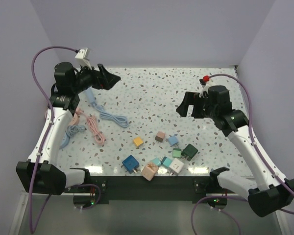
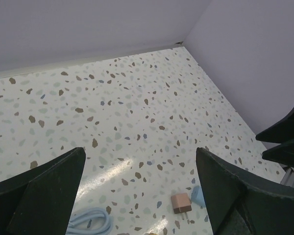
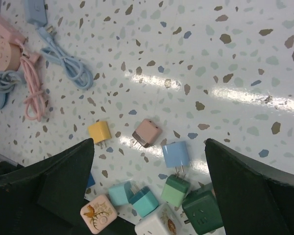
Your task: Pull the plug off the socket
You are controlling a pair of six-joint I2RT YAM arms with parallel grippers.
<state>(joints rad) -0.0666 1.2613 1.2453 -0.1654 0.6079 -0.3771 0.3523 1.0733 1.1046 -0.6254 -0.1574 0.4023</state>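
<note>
Left gripper (image 1: 112, 80): fingers wide apart, empty, high over the far-left table (image 1: 152, 95). Right gripper (image 1: 183, 104): equally spread, empty, above loose plugs (image 3: 176, 154) near the front edge. Pink power strip (image 3: 2, 46) and blue power strip (image 3: 34, 10) lie left, cut off at the frame edge; whether any plug is seated in them can't be made out.

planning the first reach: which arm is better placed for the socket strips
Left, likely: the left gripper, open, hangs beside the blue socket strip; the right gripper is far off, nearer the loose plugs.
</note>
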